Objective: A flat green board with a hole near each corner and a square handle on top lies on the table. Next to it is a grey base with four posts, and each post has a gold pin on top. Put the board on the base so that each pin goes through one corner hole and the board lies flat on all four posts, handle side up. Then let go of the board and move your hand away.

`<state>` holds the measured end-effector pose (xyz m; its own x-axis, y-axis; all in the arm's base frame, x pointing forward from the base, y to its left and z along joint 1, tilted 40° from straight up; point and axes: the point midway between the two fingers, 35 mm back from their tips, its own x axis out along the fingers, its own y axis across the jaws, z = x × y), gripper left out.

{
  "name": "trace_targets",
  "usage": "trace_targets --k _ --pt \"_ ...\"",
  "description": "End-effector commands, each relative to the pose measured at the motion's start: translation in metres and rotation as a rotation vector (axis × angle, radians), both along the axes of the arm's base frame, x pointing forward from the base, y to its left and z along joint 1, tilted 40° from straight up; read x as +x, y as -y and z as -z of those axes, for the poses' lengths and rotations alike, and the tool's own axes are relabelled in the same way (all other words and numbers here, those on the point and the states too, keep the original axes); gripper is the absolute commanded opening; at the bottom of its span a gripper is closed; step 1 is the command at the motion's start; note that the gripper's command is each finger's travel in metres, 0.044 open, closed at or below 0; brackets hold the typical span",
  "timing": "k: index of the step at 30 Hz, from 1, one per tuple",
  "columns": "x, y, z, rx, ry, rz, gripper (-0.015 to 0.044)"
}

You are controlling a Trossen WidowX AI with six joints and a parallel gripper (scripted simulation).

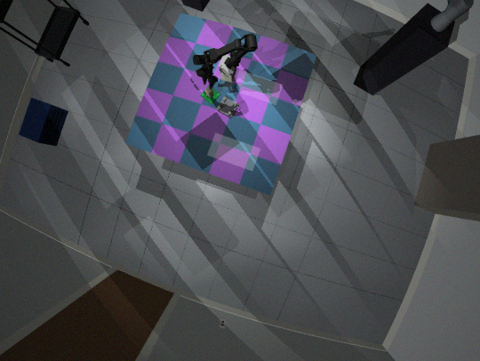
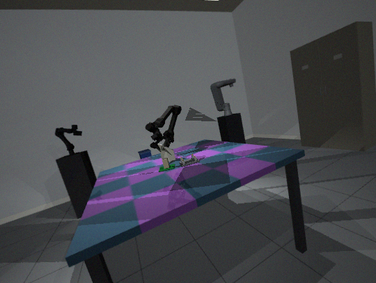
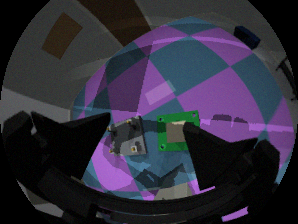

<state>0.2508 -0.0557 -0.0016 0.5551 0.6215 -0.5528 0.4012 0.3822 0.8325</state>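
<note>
The green board (image 1: 210,97) (image 2: 167,169) (image 3: 164,138) lies flat on the table with its tan square handle (image 2: 166,163) (image 3: 175,132) up. Three corner holes show in the wrist view; the right finger covers the fourth corner. The grey base (image 1: 228,107) (image 2: 189,162) (image 3: 126,137) stands beside the board, with a small gap, its four gold-topped posts up. My gripper (image 1: 209,84) (image 3: 147,121) is wide open and empty, above the board and base. In the wrist view the right fingertip overlaps the handle's edge, and the left fingertip points at the base's outer side.
The checkered table (image 1: 169,110) (image 2: 163,205) (image 3: 205,55) has blue and pink squares, with shadows and light patches across it. My arm's pale mount (image 1: 227,70) (image 2: 168,153) stands behind the board and base. A blue box (image 1: 42,122) (image 3: 247,37) and black pedestals stand off the table.
</note>
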Motion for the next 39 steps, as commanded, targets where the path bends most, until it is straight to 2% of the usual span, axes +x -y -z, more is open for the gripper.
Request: trace_targets --k 1,23,27,39 --pt "0.002 0.005 0.020 -0.218 -0.298 -0.622 0.0440" --pt "0.001 0.002 0.017 -0.224 -0.314 -0.674 0.0440" --pt "-0.002 -0.018 0.042 -0.223 -0.313 -0.674 0.0440" --pt "-0.004 -0.030 0.056 -0.222 -0.312 -0.674 0.0440"
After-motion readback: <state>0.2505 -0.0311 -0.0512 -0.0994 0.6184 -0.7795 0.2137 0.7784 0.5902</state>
